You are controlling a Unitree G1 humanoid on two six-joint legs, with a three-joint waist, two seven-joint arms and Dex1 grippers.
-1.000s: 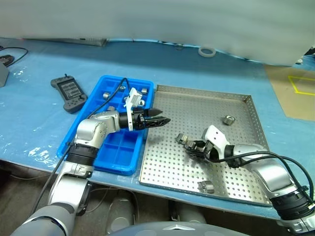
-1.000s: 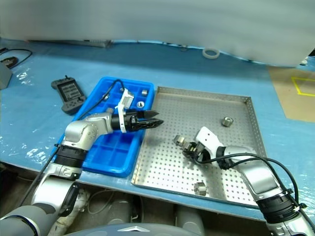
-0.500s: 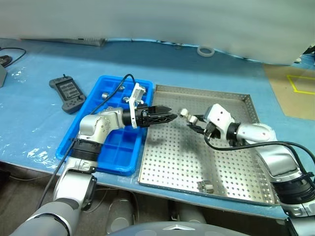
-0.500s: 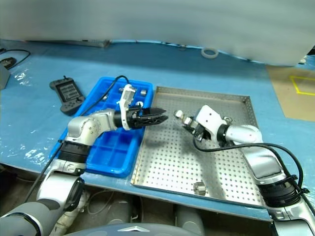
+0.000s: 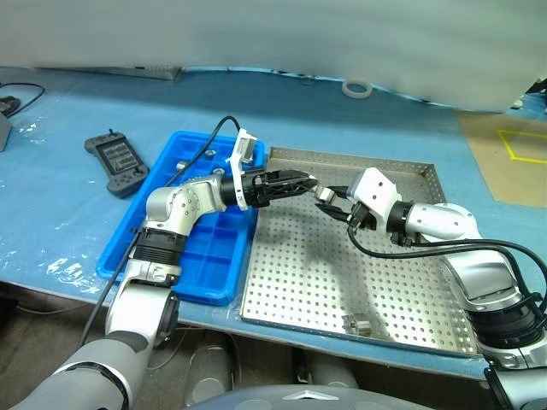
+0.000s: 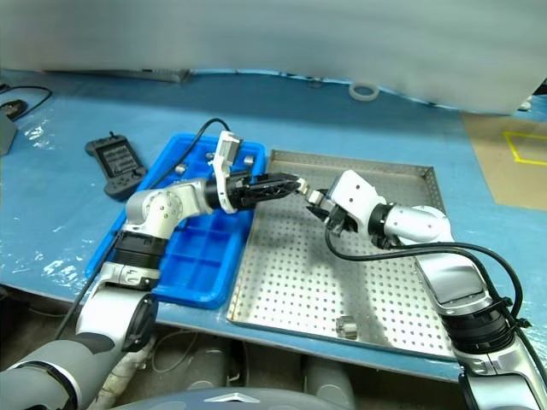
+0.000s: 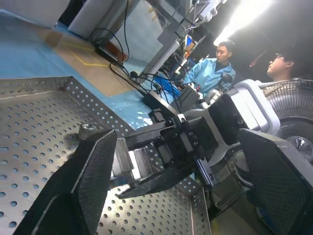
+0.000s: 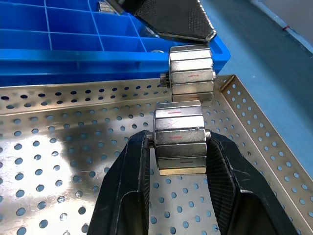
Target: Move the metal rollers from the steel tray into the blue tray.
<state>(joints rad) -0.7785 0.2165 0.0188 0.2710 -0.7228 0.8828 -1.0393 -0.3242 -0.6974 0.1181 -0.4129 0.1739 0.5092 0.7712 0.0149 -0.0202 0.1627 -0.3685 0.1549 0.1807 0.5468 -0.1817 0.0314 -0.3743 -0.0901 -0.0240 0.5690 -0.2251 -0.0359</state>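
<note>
Around: black handheld controller [image 5: 117, 160] on the blue table cover, left of the blue tray [image 5: 199, 265]; white tape ring [image 5: 358, 88] at the far edge, well apart from the trays; two ppl in the bkgd of the left wrist view.
In the way: left gripper [image 5: 309, 181] reaches across the tray border, tips just beside the held roller — tight spot, both grippers nose to nose.
Right gripper [image 8: 178, 147]: clenched on a metal roller [image 8: 179, 143], held up over the far-left part of the steel tray [image 5: 389, 318].
Left gripper: fingers spread wide, nothing between them.
Other rollers: one loose [image 5: 356, 324] near the steel tray's front rim; one [image 6: 248, 160] in a far compartment of the blue tray, more there but partly hidden by the arm.
Vs 1 s ago: right gripper was low over the tray floor mid-tray — now raised and moved left twd the left gripper. Left gripper also up a bit. The front-rim roller hasn't moved.
</note>
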